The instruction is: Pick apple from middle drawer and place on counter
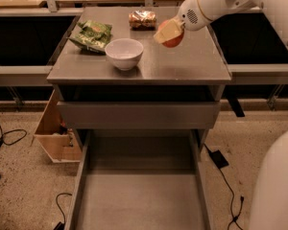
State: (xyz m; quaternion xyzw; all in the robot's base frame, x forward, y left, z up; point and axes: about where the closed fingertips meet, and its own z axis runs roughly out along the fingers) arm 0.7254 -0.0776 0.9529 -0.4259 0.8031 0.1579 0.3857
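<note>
Half the apple (175, 41) hid by gripper (169, 32) clenching it over counter (182, 67) rt side; speckled floor (24, 190) below.

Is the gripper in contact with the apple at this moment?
Touching. The camera view shows the gripper closed on the apple, one pale finger lying flat across its front, over the counter's right rear part.

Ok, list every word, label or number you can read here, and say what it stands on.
Nothing reads clearly.
Green crinkly snack bag: printing, too blurred to read.
Brownish shiny wrapped snack: too blurred to read.
White round bowl, grey-brown counter top, grey metal middle drawer: no marks.
Tan-fingered pincer, shut on the small red-orange apple over the counter's back right: no label.
</note>
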